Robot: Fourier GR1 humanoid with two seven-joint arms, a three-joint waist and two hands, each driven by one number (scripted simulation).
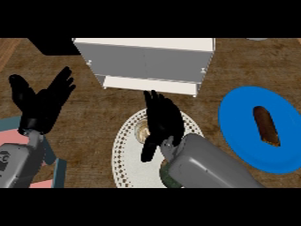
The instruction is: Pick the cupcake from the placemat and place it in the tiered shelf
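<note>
A round white lace placemat (128, 159) lies on the counter at lower centre. The cupcake (141, 131) stands on it, only its left edge showing beside my right hand. My right hand (162, 123) hovers over the placemat with fingers straight, pointing toward the shelf, and covers most of the cupcake. The white tiered shelf (146, 62) stands at the back centre, its lower ledge (149, 84) facing me. My left hand (40, 103) rests open at the left, fingers up.
A blue plate (244, 141) at the right holds a brown elongated pastry (266, 126). A pink and teal object (3, 132) lies at the lower left under my left forearm. A dark object (51, 46) sits at the back left.
</note>
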